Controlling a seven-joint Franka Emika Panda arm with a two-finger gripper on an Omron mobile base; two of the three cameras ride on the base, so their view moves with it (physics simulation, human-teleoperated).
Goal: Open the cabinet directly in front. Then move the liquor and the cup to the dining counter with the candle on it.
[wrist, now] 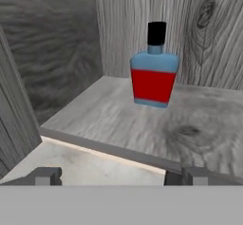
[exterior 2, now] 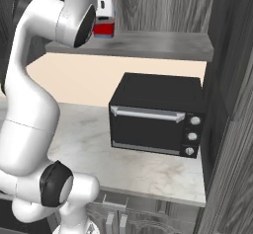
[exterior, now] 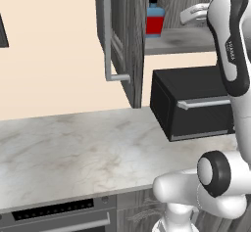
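The cabinet (exterior: pixel 119 40) stands open, its left door swung out with the silver bar handle (exterior: pixel 108 35) facing me. On its grey shelf (wrist: pixel 142 119) stands the liquor (wrist: pixel 154 72), a squarish bottle with a blue top, red label and black cap, also seen as the liquor (exterior: pixel 154 20) and the liquor (exterior 2: pixel 104 29). My gripper (wrist: pixel 121 177) is open, just outside the shelf's front edge and a short way from the bottle, with nothing between its fingertips (wrist: pixel 46 175). The cup, the dining counter and the candle are out of view.
A black toaster oven (exterior 2: pixel 157 114) sits on the marble counter (exterior: pixel 73 148) below the shelf. The cabinet's side wall (wrist: pixel 47 67) is left of the bottle and its back wall (wrist: pixel 204 39) behind it. A tall dark panel (exterior 2: pixel 230 104) rises on the right.
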